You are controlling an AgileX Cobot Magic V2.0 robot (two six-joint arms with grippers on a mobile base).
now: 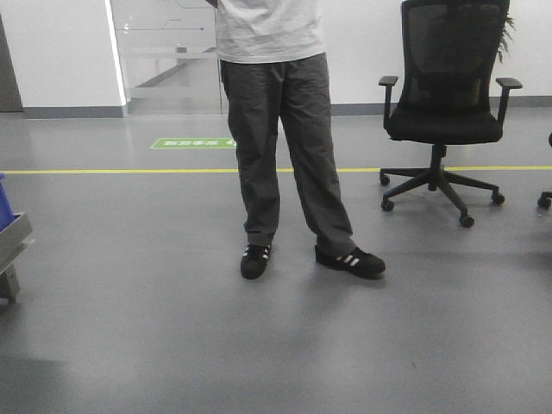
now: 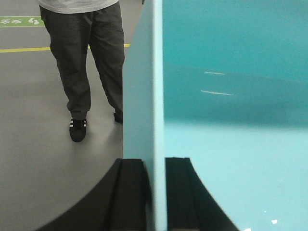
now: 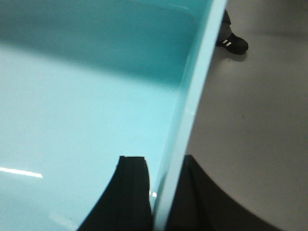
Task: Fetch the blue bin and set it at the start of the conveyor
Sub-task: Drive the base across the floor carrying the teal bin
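Observation:
The pale turquoise blue bin fills most of the left wrist view and also most of the right wrist view. My left gripper is shut on the bin's left wall, one black finger outside and one inside. My right gripper is shut on the bin's right wall in the same way. The bin hangs above the grey floor between both grippers. The bin and the grippers do not show in the front view. The conveyor start is out of view.
A person in dark trousers and black shoes stands on the grey floor straight ahead. A black office chair stands at the right. A grey frame with a dark blue edge shows at the far left. A yellow floor line runs across.

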